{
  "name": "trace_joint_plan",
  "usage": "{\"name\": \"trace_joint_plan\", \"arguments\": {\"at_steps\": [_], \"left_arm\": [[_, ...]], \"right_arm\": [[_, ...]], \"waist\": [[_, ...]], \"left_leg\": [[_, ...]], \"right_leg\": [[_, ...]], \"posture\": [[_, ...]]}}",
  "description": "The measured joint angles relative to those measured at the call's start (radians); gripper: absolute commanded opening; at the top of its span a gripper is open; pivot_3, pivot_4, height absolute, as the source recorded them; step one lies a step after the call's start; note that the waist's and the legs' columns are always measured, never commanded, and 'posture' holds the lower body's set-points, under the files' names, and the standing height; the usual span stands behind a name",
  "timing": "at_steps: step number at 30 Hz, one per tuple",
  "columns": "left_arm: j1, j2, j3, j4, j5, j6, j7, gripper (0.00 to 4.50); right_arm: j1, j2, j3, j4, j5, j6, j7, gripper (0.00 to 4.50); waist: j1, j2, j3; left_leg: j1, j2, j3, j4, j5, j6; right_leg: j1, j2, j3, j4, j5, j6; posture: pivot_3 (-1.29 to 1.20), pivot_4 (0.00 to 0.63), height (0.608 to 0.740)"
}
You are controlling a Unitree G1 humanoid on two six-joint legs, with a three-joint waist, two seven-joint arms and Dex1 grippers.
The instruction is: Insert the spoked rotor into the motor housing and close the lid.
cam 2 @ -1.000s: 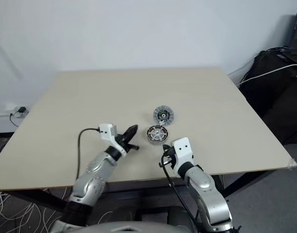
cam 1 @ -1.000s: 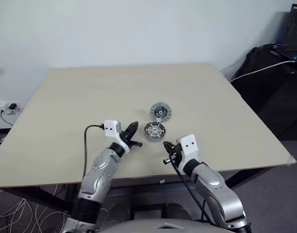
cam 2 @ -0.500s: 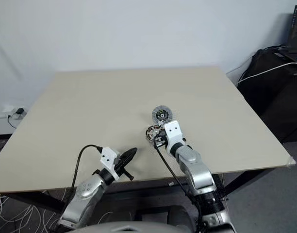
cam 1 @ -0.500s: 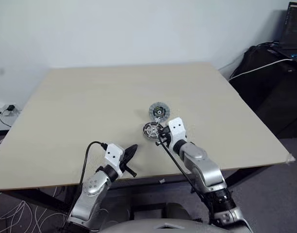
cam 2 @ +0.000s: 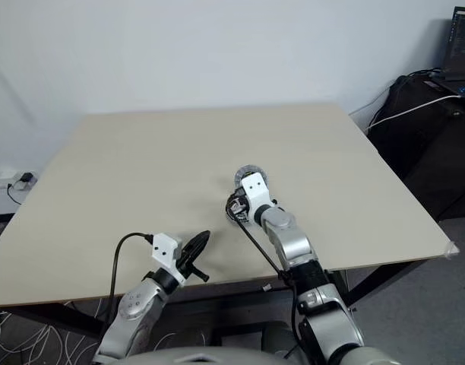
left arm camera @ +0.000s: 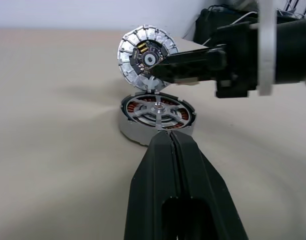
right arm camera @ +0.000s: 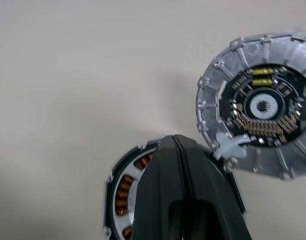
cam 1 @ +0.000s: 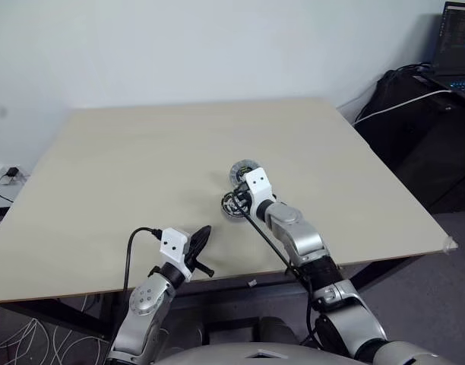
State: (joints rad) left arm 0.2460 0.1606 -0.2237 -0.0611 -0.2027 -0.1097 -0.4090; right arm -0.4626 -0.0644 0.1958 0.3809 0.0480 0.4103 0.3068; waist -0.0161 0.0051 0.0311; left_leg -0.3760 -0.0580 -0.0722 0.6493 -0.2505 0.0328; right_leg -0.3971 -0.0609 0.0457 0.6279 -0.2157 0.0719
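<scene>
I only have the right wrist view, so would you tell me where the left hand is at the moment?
Observer: The left hand is shut, near the table's front edge, apart from the motor housing.
Operator: Is the rotor seated?
Observer: The left wrist view shows the spoked rotor lying inside the motor housing, over copper windings.
Operator: And the lid?
Observer: The lid stands tilted up behind the motor housing, the shut right hand reaching to its lower part.

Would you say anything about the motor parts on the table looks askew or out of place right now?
Nothing looks damaged or spilled. The motor housing sits flat on the table with the spoked rotor in it. The lid stands open, tilted up on its hinge behind the housing, so closing remains. The shut right gripper reaches in over the housing.
</scene>
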Motion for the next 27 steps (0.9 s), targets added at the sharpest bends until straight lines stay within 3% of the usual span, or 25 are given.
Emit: {"name": "trace_joint_plan", "arguments": {"at_steps": [9,12,16,19,23,27], "left_arm": [[-0.007,0.0,0.001,0.0,0.004,0.001,-0.012,0.03],[-0.007,0.001,0.0,0.0,0.004,0.001,-0.019,0.03],[-0.013,0.001,-0.001,0.0,0.005,0.001,-0.034,0.03],[-0.022,0.0,-0.001,0.001,0.005,0.001,-0.041,0.0],[-0.023,-0.002,-0.002,0.006,0.005,0.001,-0.05,0.0],[-0.023,-0.006,-0.001,0.014,0.005,0.001,-0.05,0.0]], "right_arm": [[-0.023,0.009,0.003,0.128,-0.016,0.002,0.027,0.0],[0.004,-0.013,0.017,0.079,-0.018,0.008,0.063,0.0],[0.021,-0.123,0.11,-0.098,-0.045,0.011,0.2,0.0],[-0.001,-0.206,0.167,-0.178,-0.078,0.018,0.294,0.61],[-0.024,-0.268,0.227,-0.184,-0.127,0.029,0.364,1.87],[-0.08,-0.309,0.284,-0.172,-0.179,0.009,0.437,1.87]], "waist": [[-0.005,0.006,-0.004],[-0.005,0.007,-0.005],[-0.008,0.009,-0.004],[-0.007,0.009,-0.004],[-0.005,0.009,-0.004],[-0.004,0.008,-0.004]], "left_leg": [[0.004,0.0,0.0,0.0,0.0,0.0],[0.004,0.0,0.0,0.0,0.0,0.0],[0.002,0.0,0.001,0.001,0.0,0.0],[0.002,0.0,0.0,0.001,0.0,0.0],[0.002,0.0,0.0,0.001,0.0,0.0],[0.002,0.0,0.0,0.001,0.0,0.0]], "right_leg": [[0.003,0.0,0.001,0.0,-0.001,0.001],[0.003,0.0,0.001,0.0,-0.003,0.005],[0.001,0.0,0.001,0.0,-0.003,0.005],[0.002,0.0,0.0,0.0,-0.003,0.005],[0.001,0.0,0.001,0.0,-0.003,0.005],[0.001,0.0,0.0,0.0,-0.003,0.005]], "posture": [[0.0,0.0,0.74],[0.0,0.0,0.74],[0.0,0.0,0.74],[0.0,0.0,0.74],[0.0,0.0,0.74],[0.0,0.0,0.74]]}}
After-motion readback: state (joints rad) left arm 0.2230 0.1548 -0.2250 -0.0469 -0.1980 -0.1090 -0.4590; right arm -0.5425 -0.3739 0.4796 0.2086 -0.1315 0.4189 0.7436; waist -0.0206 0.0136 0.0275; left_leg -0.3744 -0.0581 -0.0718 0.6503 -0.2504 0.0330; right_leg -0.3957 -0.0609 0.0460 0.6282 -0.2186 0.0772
